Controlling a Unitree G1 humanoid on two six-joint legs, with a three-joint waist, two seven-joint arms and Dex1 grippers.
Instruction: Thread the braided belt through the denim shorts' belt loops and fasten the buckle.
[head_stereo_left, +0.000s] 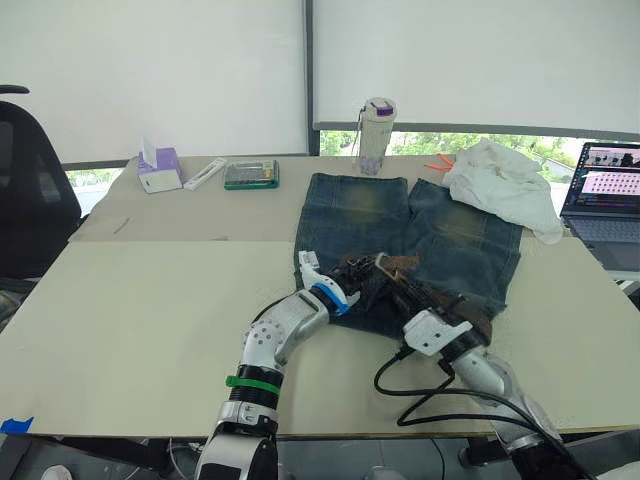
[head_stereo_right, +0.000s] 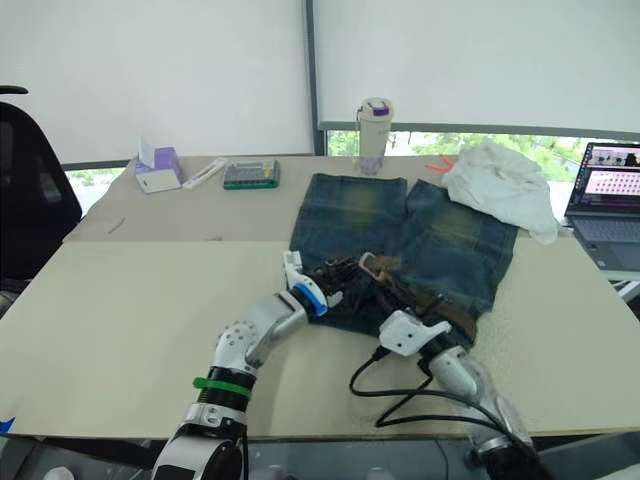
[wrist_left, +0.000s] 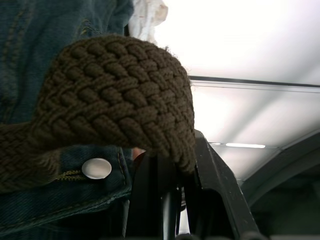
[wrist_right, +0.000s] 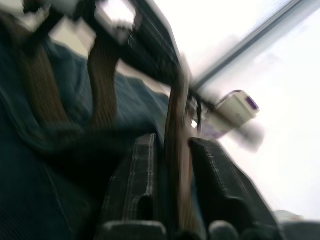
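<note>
The denim shorts (head_stereo_left: 440, 225) lie flat on the table (head_stereo_left: 150, 310), legs pointing away and the bunched waistband toward me. The dark brown braided belt (head_stereo_left: 402, 266) runs in loops over that waistband. My left gripper (head_stereo_left: 355, 272) is at the waistband's left part, shut on the belt's rounded end (wrist_left: 115, 95), beside the shorts' silver button (wrist_left: 96, 168). My right gripper (head_stereo_left: 400, 290) is just to the right, opening around a belt strand (wrist_right: 175, 130) that runs upright between its fingers (wrist_right: 135, 180). The buckle shows between my grippers; the belt loops are hidden in the bunched cloth and fingers.
A white cloth (head_stereo_left: 505, 185) lies by the shorts' right leg, with a laptop (head_stereo_left: 605, 195) at the right edge. Along the far edge stand a bottle (head_stereo_left: 377, 135), a green tray (head_stereo_left: 251, 175), a white remote (head_stereo_left: 205, 173) and a tissue box (head_stereo_left: 158, 170). A black cable (head_stereo_left: 420, 395) trails near the table's front edge.
</note>
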